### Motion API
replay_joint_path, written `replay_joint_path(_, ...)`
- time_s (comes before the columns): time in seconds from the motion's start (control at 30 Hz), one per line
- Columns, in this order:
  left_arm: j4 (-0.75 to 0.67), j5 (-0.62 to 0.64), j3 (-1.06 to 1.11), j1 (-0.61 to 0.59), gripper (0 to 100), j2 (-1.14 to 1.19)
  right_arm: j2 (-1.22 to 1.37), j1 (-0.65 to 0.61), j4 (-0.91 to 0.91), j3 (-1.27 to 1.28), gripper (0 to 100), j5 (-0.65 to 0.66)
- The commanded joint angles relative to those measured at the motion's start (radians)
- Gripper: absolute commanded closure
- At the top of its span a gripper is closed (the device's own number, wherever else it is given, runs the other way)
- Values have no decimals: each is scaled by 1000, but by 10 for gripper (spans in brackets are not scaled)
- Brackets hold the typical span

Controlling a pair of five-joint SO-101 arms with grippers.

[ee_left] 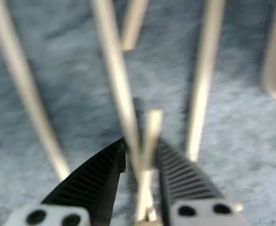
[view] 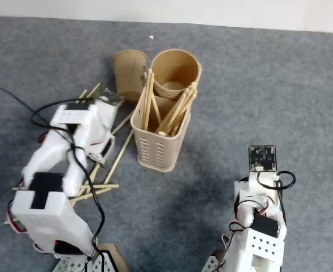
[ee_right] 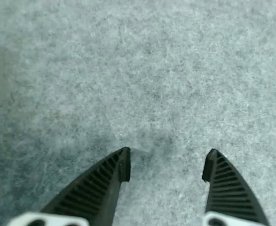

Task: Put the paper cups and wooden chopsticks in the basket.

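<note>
The beige slotted basket [view: 155,148] stands mid-table with nested paper cups [view: 176,71] and several wooden chopsticks [view: 175,113] leaning in it. Another paper cup [view: 129,72] sits just behind the basket's left side. More chopsticks [view: 118,157] lie scattered on the carpet left of the basket, under my left arm [view: 75,122]. My left gripper [ee_left: 141,151] is down at the carpet, its fingers shut on two crossed chopsticks [ee_left: 146,141]. Other loose chopsticks [ee_left: 203,80] lie on both sides of it. My right gripper [ee_right: 166,162] stands open above bare carpet, far from the basket.
Grey carpet [view: 268,85] covers the table. The right arm [view: 260,215] sits folded at the front right. A black cable [view: 47,110] loops over the left arm. A pale wall strip runs along the far edge.
</note>
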Motion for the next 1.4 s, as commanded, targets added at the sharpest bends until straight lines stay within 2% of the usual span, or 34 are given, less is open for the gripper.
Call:
replay_joint_path(0.0,-31,-8,-87,-42,987,61,-13,-7,-18,33,738,11)
replay_joint_path(0.23,32,-3,-266,-131,996,65,-13,-7,-18,33,738,11)
replay_joint_path(0.43,150,-2,-469,-128,996,-130,-13,-7,-18,33,738,11)
replay_joint_path(0.57,215,6,-588,-56,996,-318,-13,-7,-18,33,738,11)
replay_joint_path(0.73,299,87,-730,81,996,-535,-13,-7,-18,33,738,11)
replay_joint_path(0.9,296,173,-809,237,996,-728,-13,-7,-18,33,738,11)
replay_joint_path(1.03,227,232,-800,366,996,-866,-13,-7,-18,33,738,11)
replay_joint_path(1.17,249,230,-716,483,996,-1047,-13,-7,-18,33,738,11)
replay_joint_path(1.27,264,190,-565,490,996,-1219,-13,-7,-18,33,738,11)
replay_joint_path(1.37,213,173,-360,490,996,-1391,-13,-10,-18,33,738,11)
